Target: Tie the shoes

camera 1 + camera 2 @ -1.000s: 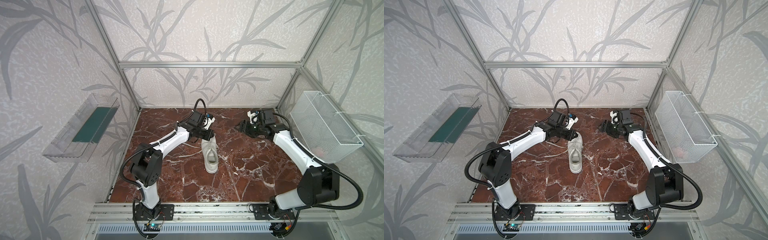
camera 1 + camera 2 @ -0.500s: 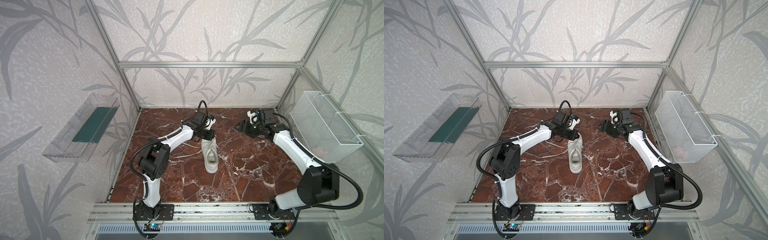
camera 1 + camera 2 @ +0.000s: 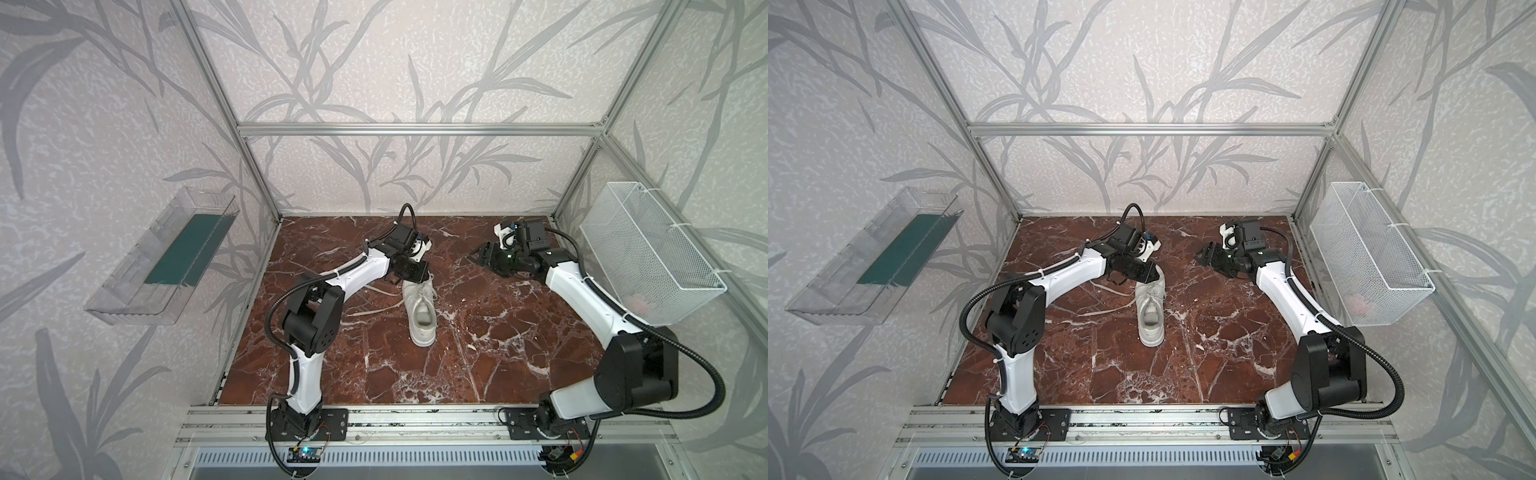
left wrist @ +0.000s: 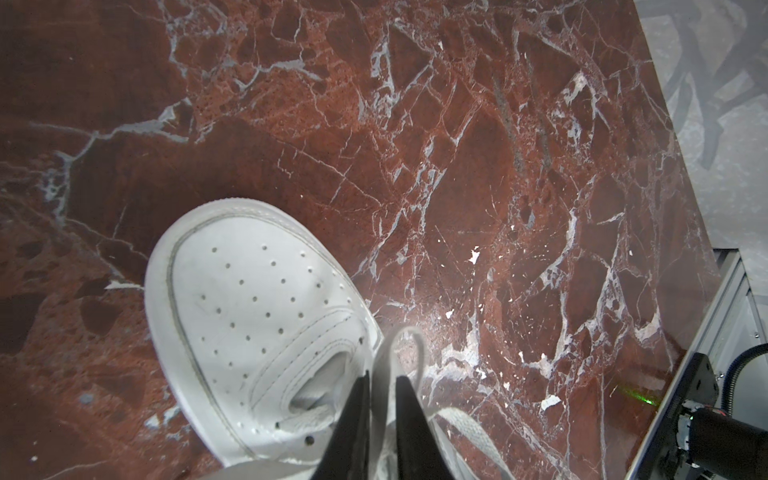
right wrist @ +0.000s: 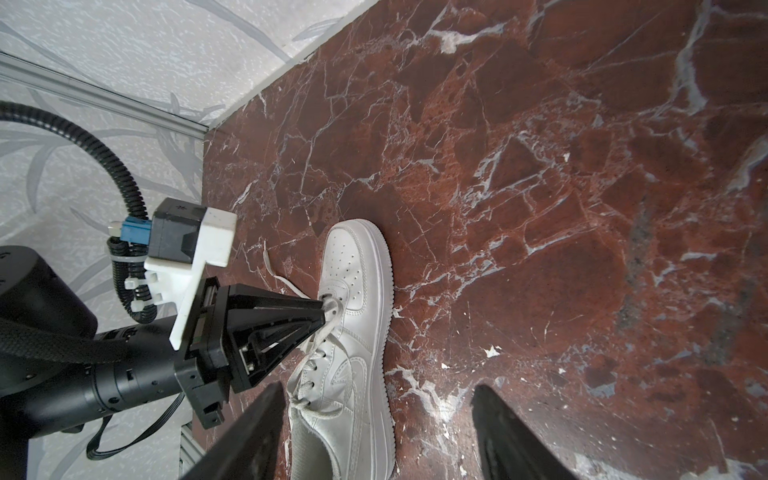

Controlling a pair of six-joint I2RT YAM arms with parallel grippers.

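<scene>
Where left hand (image 4: pixel 382 377) hangs — sneaker's (image 4: pixel 249 299) laces (image 4: pixel 458 420).

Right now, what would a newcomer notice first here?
A lone white sneaker lies in the middle of the red marble table. The left claw sits at the toe end of the lacing with a loop of the laces between its fingers; whether it grips is unclear. The right claw hangs open off to the side, clear of the shoe.
</scene>
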